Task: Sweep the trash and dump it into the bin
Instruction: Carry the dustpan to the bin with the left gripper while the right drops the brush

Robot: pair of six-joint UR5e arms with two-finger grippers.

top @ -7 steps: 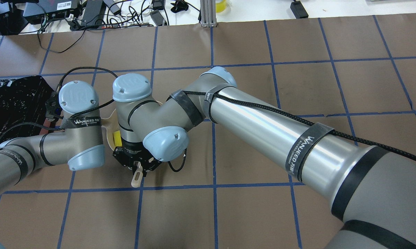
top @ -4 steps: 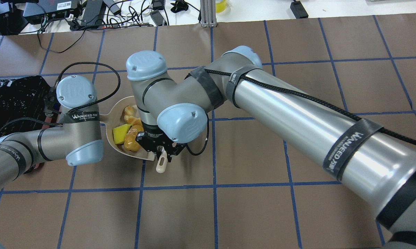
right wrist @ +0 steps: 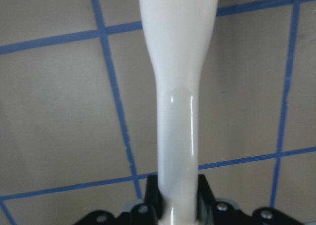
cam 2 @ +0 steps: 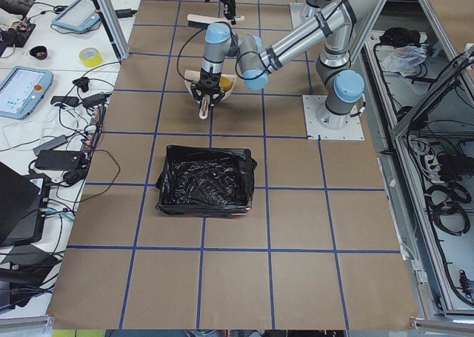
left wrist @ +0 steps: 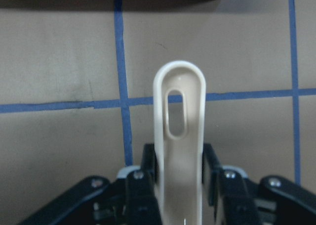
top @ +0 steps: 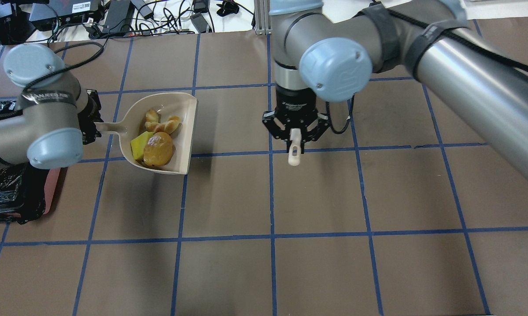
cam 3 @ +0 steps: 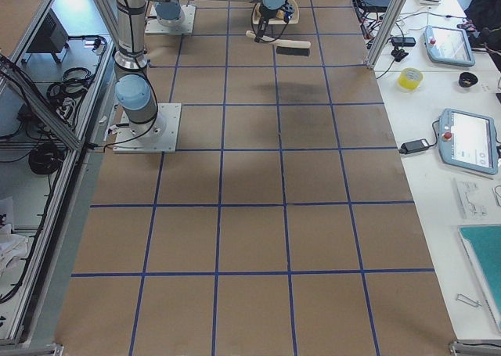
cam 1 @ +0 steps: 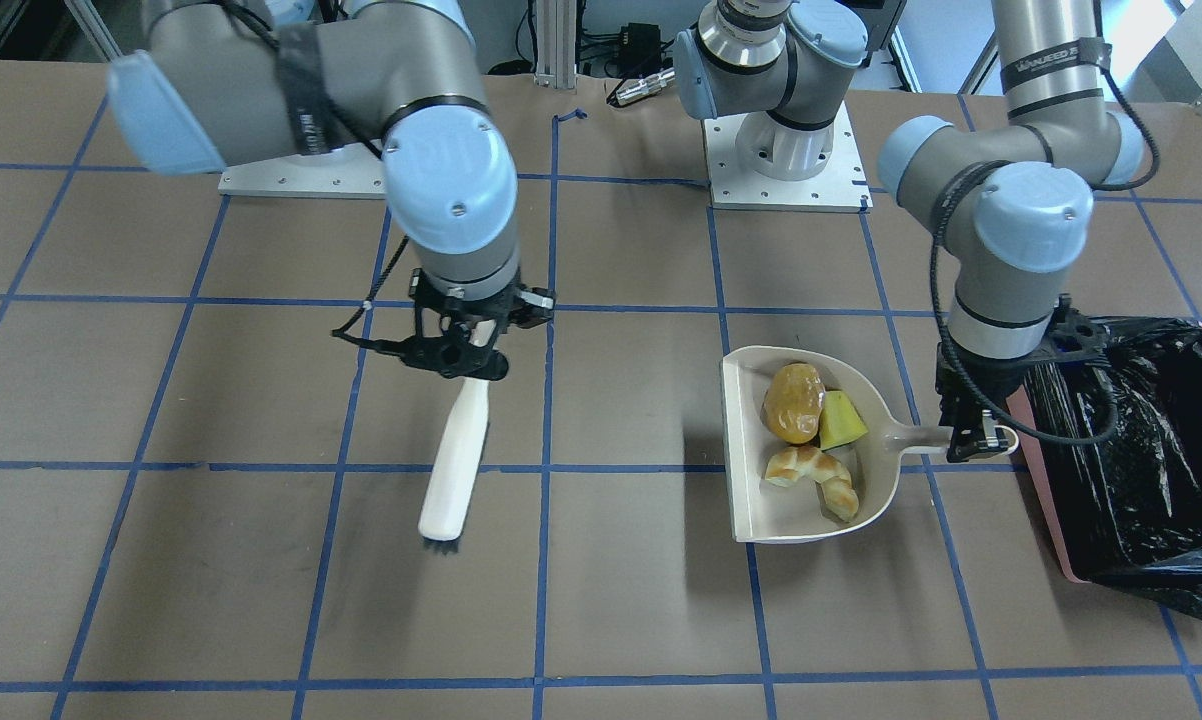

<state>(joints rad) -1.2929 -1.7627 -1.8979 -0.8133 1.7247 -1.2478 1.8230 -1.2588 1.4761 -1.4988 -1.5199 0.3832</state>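
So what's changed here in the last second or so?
The right arm swung the brush off the dustpan, away to its right, uncovering the trash. The left arm shifted the dustpan slightly forward, seemingly raising it. Both grips held, the trash stayed in the pan, and the bin stayed put.

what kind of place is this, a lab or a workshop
Probably a robotics lab workcell: a table marked with a blue tape grid, a robot arm base bolted to it, and a teach pendant and loose cables alongside.
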